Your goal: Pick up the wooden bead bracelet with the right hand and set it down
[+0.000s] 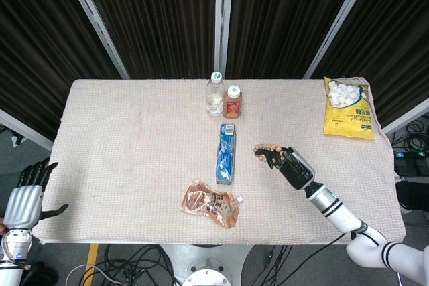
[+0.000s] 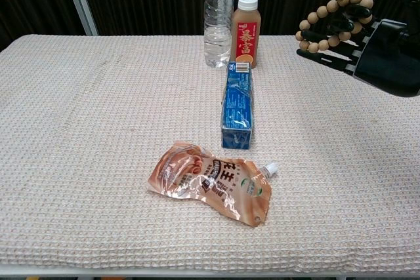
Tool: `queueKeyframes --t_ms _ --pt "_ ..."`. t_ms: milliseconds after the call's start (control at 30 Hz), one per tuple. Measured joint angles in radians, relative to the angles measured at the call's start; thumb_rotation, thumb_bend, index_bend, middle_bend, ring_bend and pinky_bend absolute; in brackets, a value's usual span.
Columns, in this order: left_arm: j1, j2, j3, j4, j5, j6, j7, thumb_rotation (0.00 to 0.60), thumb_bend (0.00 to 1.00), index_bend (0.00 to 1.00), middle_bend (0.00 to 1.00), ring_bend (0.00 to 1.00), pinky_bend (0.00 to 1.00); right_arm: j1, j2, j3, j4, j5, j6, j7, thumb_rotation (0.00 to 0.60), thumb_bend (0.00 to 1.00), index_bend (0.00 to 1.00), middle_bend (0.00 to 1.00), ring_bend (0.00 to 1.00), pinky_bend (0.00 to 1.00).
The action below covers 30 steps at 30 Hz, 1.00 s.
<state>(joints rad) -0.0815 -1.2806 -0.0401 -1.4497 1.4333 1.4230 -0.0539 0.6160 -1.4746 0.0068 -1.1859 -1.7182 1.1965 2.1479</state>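
The right hand (image 2: 384, 47) holds the wooden bead bracelet (image 2: 328, 21) in its fingers, up in the air above the table (image 1: 134, 165), to the right of the blue box (image 1: 227, 154); the left hand (image 1: 27, 199) is off the table's left edge, holding nothing, fingers apart; two bottles (image 1: 223, 98) stand behind the blue box; a brown pouch (image 1: 211, 204) lies in front of it.

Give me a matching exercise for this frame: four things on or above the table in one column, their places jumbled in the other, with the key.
Things:
1. wooden bead bracelet
2. yellow bag
3. blue box
4. orange pouch

Places:
A. far right corner of the table
B. nearest the front edge
C. held in the right hand, off the table
D. in front of the two bottles

Pairs: 1-C, 2-A, 3-D, 4-B
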Motion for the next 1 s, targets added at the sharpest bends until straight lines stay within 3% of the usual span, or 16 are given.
queueKeyframes --t_ms 333,500,767,867,1000 --pt "-0.002 0.0 0.0 0.002 -0.002 -0.005 0.001 0.6 0.0 0.1 0.02 0.0 0.0 0.017 -0.019 -0.01 -0.012 0.04 0.0 -0.152 0.329 0.46 0.71 0.65 0.27 0.0" --pt "-0.001 0.0 -0.001 0.003 -0.007 -0.006 0.0 0.6 0.0 0.1 0.02 0.0 0.0 0.022 -0.026 -0.015 -0.009 0.045 0.005 -0.176 0.33 0.51 0.71 0.65 0.27 0.0" --pt "-0.001 -0.003 -0.002 0.007 -0.008 -0.006 -0.002 0.6 0.0 0.1 0.02 0.0 0.0 0.025 -0.027 -0.022 -0.001 0.05 0.015 -0.193 0.328 0.68 0.71 0.64 0.27 0.0" --pt "-0.002 -0.004 -0.003 0.009 -0.008 -0.006 -0.003 0.6 0.0 0.1 0.02 0.0 0.0 0.025 -0.021 -0.023 -0.002 0.05 0.027 -0.199 0.328 0.76 0.7 0.63 0.26 0.0" --pt "-0.003 -0.005 -0.004 0.01 -0.007 -0.005 -0.003 0.6 0.0 0.1 0.02 0.0 0.0 0.023 -0.012 -0.026 -0.004 0.048 0.04 -0.209 0.328 0.94 0.65 0.63 0.25 0.0"
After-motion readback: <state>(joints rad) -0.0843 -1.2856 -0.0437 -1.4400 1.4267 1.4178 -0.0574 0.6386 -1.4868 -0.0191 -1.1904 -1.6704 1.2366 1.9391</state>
